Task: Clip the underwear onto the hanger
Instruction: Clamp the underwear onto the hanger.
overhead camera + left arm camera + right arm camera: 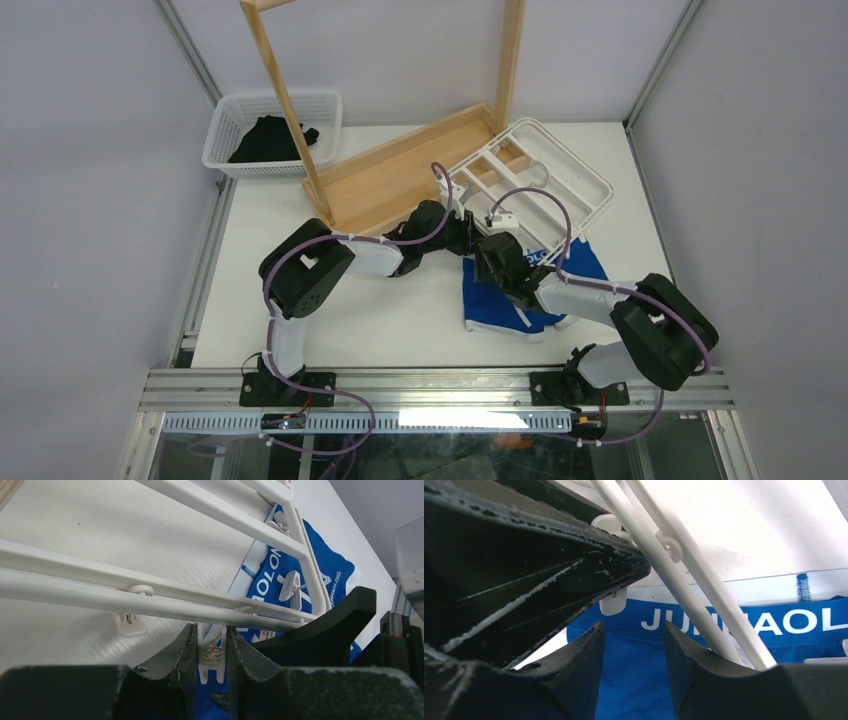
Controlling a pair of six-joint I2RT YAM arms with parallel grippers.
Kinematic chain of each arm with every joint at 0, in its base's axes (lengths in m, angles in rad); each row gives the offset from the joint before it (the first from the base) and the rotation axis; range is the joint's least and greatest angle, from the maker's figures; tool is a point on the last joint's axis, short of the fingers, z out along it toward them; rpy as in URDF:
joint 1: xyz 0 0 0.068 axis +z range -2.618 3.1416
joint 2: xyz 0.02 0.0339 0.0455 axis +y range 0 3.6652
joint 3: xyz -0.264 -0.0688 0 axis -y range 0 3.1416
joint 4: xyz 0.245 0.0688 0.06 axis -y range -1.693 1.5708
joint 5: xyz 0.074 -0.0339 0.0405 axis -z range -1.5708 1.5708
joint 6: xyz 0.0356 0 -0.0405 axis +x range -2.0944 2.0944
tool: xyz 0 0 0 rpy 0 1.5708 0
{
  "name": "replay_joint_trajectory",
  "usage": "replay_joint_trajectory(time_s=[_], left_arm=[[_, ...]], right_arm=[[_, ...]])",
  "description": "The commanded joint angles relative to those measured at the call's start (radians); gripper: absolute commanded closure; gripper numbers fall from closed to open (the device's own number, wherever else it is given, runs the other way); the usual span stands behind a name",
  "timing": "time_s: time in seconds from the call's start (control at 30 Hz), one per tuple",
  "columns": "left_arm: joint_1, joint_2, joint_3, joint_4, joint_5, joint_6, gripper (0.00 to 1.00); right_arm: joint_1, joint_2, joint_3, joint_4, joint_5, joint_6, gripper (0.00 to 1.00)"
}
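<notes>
Far left, a white plastic lattice basket holds a black garment, and beside it stands the tall wooden rack. Here's the left gripper, narrow, squeezing a small white clip that dangles from the white plastic rectangular hanger (one edge of the frame lies over the rack's base). The right gripper hovers with its fingers apart, holding nothing. Below it the bright blue briefs lie on the white table, their waistband under the hanger's near corner.
</notes>
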Motion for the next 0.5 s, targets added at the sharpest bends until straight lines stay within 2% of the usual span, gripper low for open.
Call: replay_joint_trajectory(time_s=[0.0,0.33,0.47], left_arm=[[0.017,-0.039,0.043,0.103,-0.075,0.006,1.00],[0.017,-0.035,0.041,0.104,-0.071,0.008,1.00],[0.017,-0.037,0.039,0.105,-0.070,0.009,1.00]], right_arm=[[-0.008,0.030,0.051,0.000,0.134,0.021,0.49],[-0.004,0.146,0.116,-0.154,0.175,0.077,0.49],[-0.005,0.193,0.134,-0.192,0.167,0.081,0.61]])
